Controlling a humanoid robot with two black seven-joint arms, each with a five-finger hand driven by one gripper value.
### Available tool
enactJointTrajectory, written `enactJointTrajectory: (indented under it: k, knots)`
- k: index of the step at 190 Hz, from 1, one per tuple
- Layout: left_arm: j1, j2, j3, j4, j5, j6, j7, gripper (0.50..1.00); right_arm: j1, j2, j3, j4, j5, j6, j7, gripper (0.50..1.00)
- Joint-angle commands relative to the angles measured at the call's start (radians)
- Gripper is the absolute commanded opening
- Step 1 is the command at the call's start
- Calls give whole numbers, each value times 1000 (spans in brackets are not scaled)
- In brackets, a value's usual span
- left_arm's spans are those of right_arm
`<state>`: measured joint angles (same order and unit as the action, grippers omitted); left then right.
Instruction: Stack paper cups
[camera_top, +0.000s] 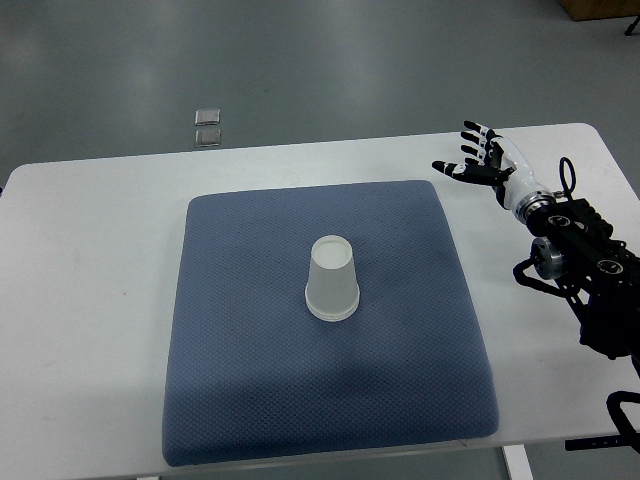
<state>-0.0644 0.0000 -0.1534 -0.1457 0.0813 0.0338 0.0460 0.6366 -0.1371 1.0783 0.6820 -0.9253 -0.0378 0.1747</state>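
White paper cups (332, 279) stand upside down, nested as one stack, near the middle of the blue mat (240, 380). My right hand (478, 157) is raised above the table's far right part, to the right of the mat and well away from the cups. Its fingers are spread and hold nothing. My left arm does not show.
The mat lies on a white table (90, 300). Two small metal plates (208, 127) sit on the grey floor beyond the table's far edge. My right arm's black joints (585, 270) hang over the table's right edge.
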Motion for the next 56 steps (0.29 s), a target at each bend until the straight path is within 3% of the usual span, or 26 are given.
enactJointTrajectory:
  k: [1, 18, 56]
  knots:
    - [0, 0, 0, 0, 0, 0, 0, 1000, -6, 2, -3, 4, 2, -2, 58, 915]
    - [0, 0, 0, 0, 0, 0, 0, 1000, -8, 2, -5, 4, 2, -1, 126, 915]
    - [0, 0, 0, 0, 0, 0, 0, 1000, -8, 4, -3, 4, 3, 4, 131, 915]
